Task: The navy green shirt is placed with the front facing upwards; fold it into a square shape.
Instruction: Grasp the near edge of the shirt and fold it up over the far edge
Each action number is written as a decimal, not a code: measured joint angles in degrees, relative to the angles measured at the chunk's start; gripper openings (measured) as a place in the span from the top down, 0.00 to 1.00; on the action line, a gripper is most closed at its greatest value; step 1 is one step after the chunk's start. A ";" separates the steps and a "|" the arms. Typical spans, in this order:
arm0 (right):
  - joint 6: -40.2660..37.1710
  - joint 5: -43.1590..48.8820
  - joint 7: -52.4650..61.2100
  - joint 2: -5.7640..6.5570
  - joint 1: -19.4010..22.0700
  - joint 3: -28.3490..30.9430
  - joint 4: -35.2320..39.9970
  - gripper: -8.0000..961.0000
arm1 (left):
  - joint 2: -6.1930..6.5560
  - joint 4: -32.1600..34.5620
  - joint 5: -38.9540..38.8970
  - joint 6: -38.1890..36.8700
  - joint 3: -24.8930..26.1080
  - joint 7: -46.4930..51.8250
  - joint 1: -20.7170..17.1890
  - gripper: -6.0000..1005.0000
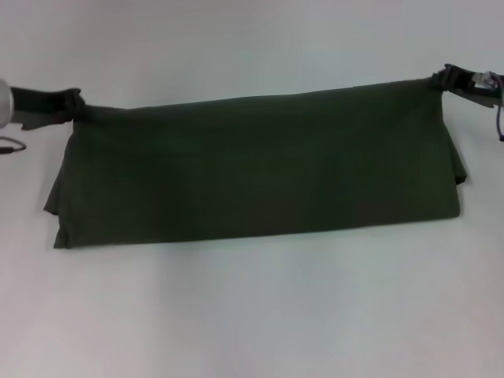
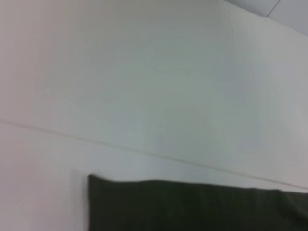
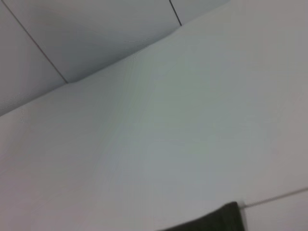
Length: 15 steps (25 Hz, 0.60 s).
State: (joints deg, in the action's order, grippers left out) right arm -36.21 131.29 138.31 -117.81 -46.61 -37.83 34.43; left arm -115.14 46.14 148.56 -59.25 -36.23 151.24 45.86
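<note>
The navy green shirt (image 1: 260, 169) is a long dark olive band across the white table, folded lengthwise, with no lettering or collar showing. My left gripper (image 1: 76, 105) is shut on its far left corner. My right gripper (image 1: 439, 79) is shut on its far right corner. Both hold the far edge taut and slightly raised, while the near edge rests on the table. A dark strip of the shirt also shows in the left wrist view (image 2: 192, 207), and a small dark corner shows in the right wrist view (image 3: 221, 219).
The white table (image 1: 252, 315) spreads all around the shirt. A thin seam line (image 2: 144, 151) crosses the surface in the left wrist view. A purple cable (image 1: 499, 118) hangs by my right wrist.
</note>
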 joint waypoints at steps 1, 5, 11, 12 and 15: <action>1.14 0.10 0.00 0.02 -0.58 -0.21 -0.77 0.93 | 0.12 -0.35 0.11 0.18 0.01 0.12 0.51 0.97; 6.03 0.23 0.46 0.44 -2.47 -2.71 -3.89 0.93 | 1.09 -3.55 0.66 2.88 -0.29 0.32 2.77 0.97; 10.56 0.25 0.55 0.32 -3.75 -4.38 -5.63 0.93 | 1.32 -6.26 0.83 6.83 -0.69 0.31 3.55 0.97; 10.94 0.24 0.55 0.28 -3.80 -4.49 -5.63 0.93 | 1.30 -6.28 0.84 7.01 -0.68 0.31 3.52 0.97; 11.23 0.09 0.56 0.40 -4.10 -4.52 -5.67 0.93 | 1.28 -6.32 0.86 7.76 -0.58 0.32 3.47 0.97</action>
State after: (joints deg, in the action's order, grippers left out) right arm -24.98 131.39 138.87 -117.41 -50.71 -42.34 28.75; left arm -113.86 39.82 149.42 -51.48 -36.81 151.55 49.33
